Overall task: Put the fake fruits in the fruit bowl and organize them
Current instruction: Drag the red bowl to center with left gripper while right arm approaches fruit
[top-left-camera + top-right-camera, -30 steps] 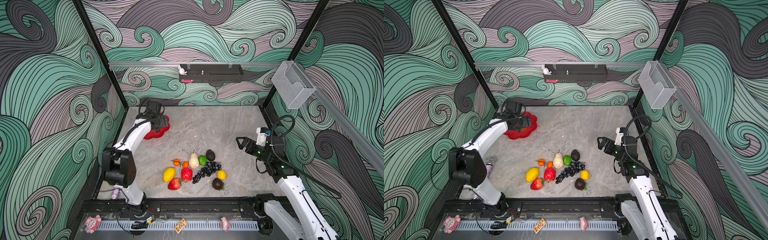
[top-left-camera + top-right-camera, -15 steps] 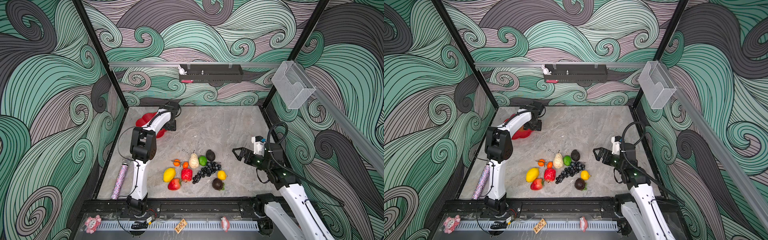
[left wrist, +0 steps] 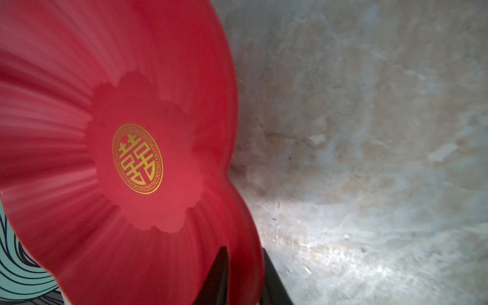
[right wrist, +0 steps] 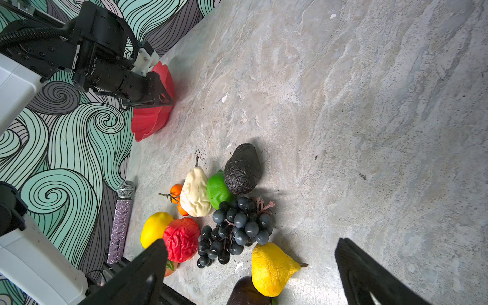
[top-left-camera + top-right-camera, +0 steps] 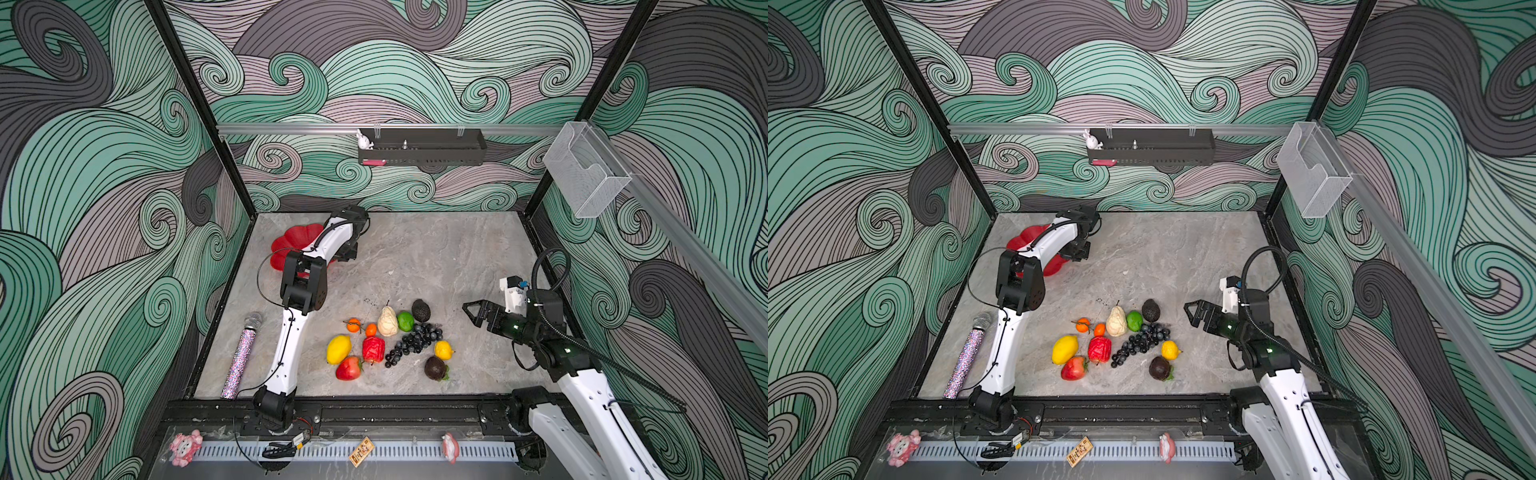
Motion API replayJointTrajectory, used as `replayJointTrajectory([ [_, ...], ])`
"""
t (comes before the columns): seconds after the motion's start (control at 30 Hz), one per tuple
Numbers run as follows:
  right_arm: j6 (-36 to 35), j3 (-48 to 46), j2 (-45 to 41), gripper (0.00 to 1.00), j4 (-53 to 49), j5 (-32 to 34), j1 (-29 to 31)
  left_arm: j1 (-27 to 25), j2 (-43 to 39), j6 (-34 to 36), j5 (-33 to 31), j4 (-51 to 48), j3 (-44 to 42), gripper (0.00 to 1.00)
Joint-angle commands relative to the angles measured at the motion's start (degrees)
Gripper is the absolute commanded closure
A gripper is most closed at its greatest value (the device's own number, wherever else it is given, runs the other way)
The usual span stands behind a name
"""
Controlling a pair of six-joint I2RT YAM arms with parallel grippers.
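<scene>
Left hand pinches the fruit bowl rim, far left; right hand spread beside the fake fruits, grape bunch slanting near-left to far-right, pear stem pointing far.

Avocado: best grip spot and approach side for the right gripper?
I'd grip the avocado across its belly, coming from above on the right arm's side with the open right gripper. It lies flat, farthest back among the fruits; that flank is bare table, while the lime crowds the opposite one.
</scene>
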Motion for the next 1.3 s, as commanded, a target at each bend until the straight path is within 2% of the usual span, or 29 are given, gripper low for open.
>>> replayJointTrajectory([
  [0.0, -0.8, -0.3, 0.4, 0.00, -0.7, -0.5, 0.4, -1.2, 0.1, 0.6, -1.8, -2.4, 2.1, 0.83],
  [0.1, -0.8, 0.4, 0.7, 0.00, -1.1, -0.1, 0.4, -2.0, -0.2, 0.8, -1.4, -1.8, 2.1, 0.91],
  [0.3, -1.2, 1.3, 0.2, 0.00, -2.6, 1.5, 0.4, -4.0, -0.6, 0.6, -1.0, -1.6, 2.1, 0.98],
  [0.47, -0.7, 1.6, -1.2, 0.00, -4.4, 4.7, 0.4, -7.8, -1.5, 0.5, 1.0, -1.5, 2.0, 0.98],
  [0.83, 3.5, 1.8, -8.8, 0.00, -10.6, 14.2, 0.4, -20.9, -1.6, 0.4, 9.5, -2.0, 3.5, 0.98],
  [1.03, 4.7, 1.1, -10.9, 0.00, -11.6, 15.3, 0.4, -27.3, -1.3, 1.0, 10.1, -2.0, 4.5, 0.97],
  [1.27, 5.0, 0.7, -11.3, 0.00, -11.7, 15.3, 0.4, -29.7, 0.3, 1.6, 9.6, 1.5, 6.2, 0.96],
])
